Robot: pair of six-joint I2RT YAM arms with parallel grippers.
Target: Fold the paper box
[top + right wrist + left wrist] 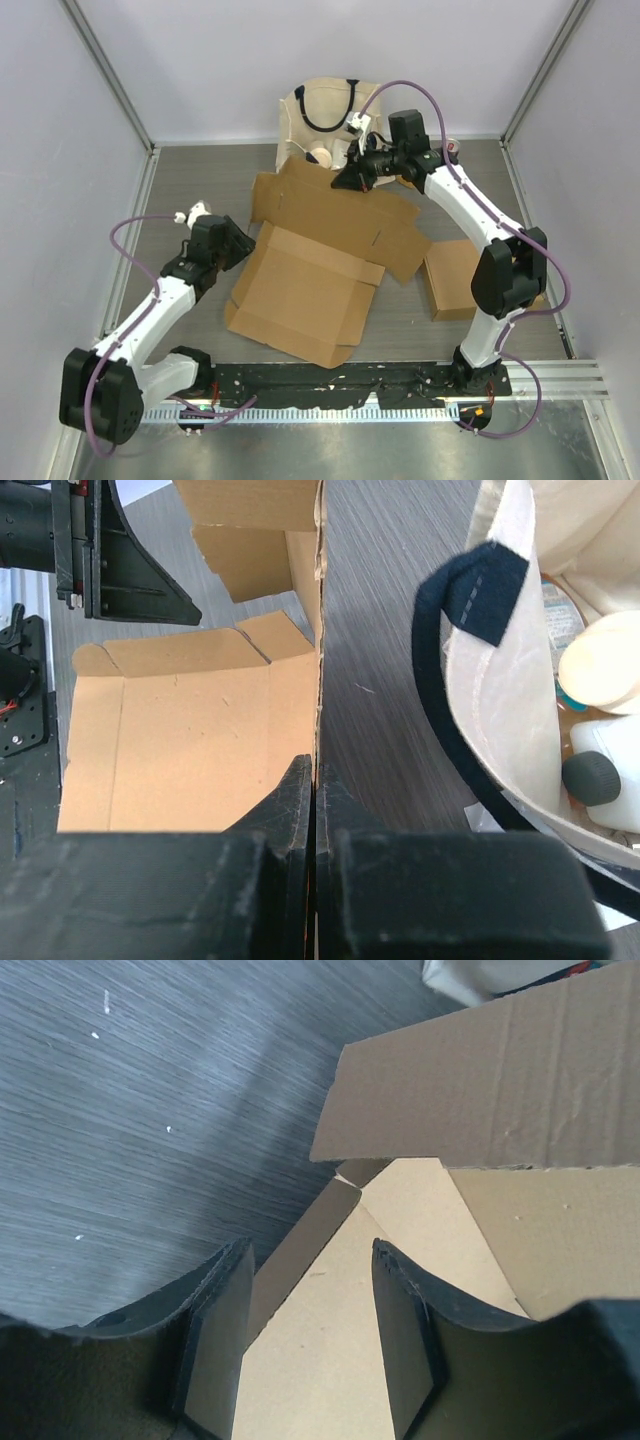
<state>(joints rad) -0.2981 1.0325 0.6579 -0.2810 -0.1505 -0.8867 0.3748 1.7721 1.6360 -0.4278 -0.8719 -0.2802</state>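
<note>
The paper box [300, 285] lies unfolded in the middle of the table, brown cardboard with its flaps spread. My left gripper [243, 250] is at the box's left edge. In the left wrist view that gripper [312, 1260] stands open, with a raised side flap [300, 1250] running between its fingers and a wider panel [480, 1090] beyond. My right gripper [340, 182] is at the far edge of the sheet. In the right wrist view the gripper [316, 770] is shut on the thin cardboard edge [318, 630], which stands upright.
A cream cloth bag [320, 110] with dark handles sits at the back, close to the right gripper; it holds bottles [610, 780]. A closed brown box [455, 280] lies by the right arm. Grey walls enclose the table on three sides.
</note>
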